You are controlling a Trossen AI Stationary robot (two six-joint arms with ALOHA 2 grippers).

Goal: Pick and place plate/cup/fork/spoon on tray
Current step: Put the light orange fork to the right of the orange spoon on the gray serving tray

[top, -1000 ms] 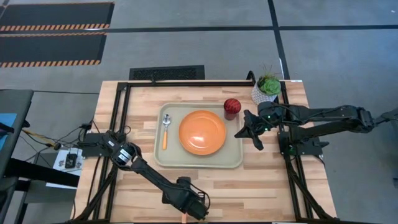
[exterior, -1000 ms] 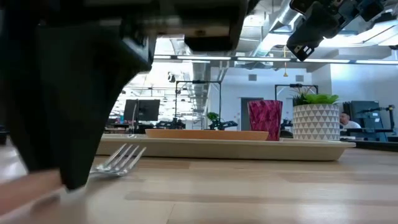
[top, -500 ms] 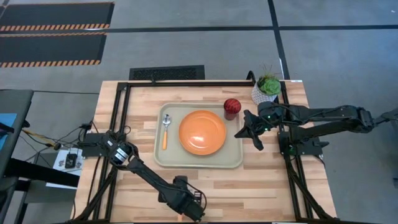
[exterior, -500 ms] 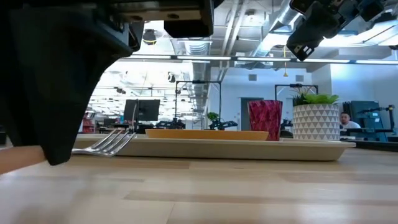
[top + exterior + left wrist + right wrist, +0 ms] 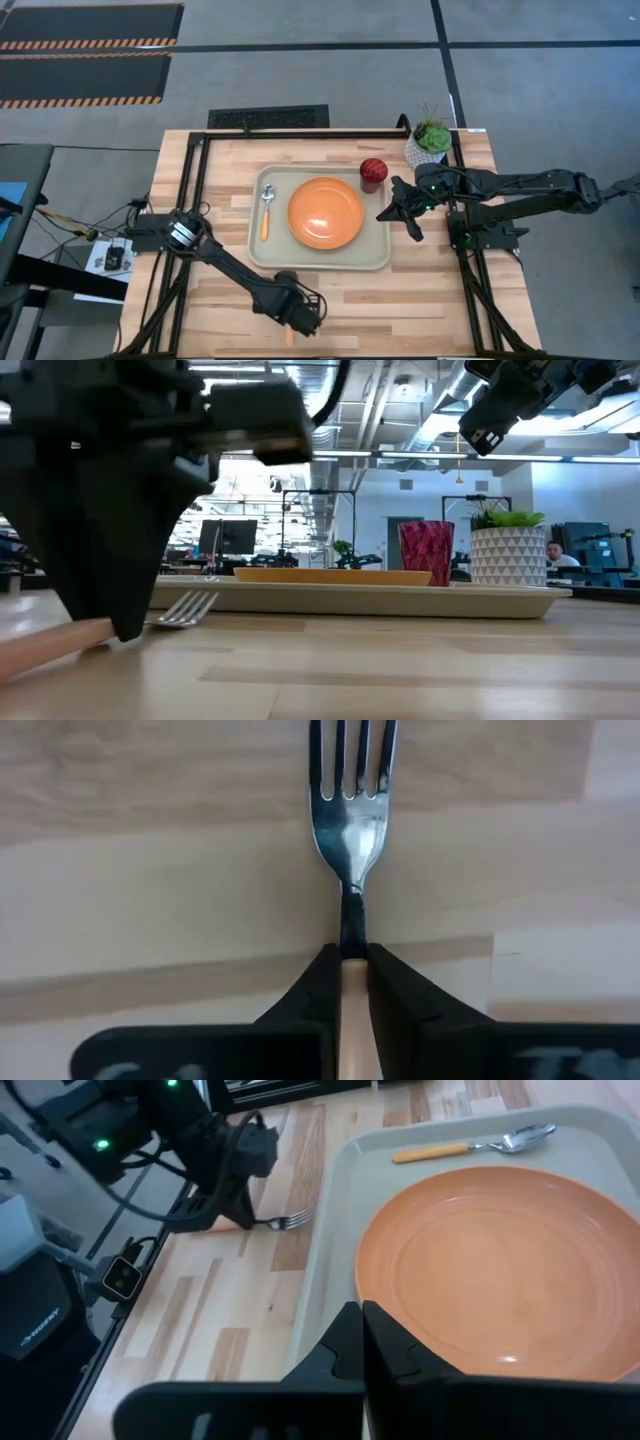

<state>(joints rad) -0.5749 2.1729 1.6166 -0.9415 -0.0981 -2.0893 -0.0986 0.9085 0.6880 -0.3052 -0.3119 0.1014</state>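
Left wrist view shows the left gripper [image 5: 353, 982] with its fingers [image 5: 312, 988] clamped on the fork [image 5: 352, 795] by its orange handle, low over the table [image 5: 420, 300] near its front edge. On the tray [image 5: 375, 260] lie the plate [image 5: 325, 213] and spoon [image 5: 266, 205]; the cup [image 5: 373, 171] stands at its far right corner. The right gripper [image 5: 408, 210], fingers together, hangs at the tray's right edge.
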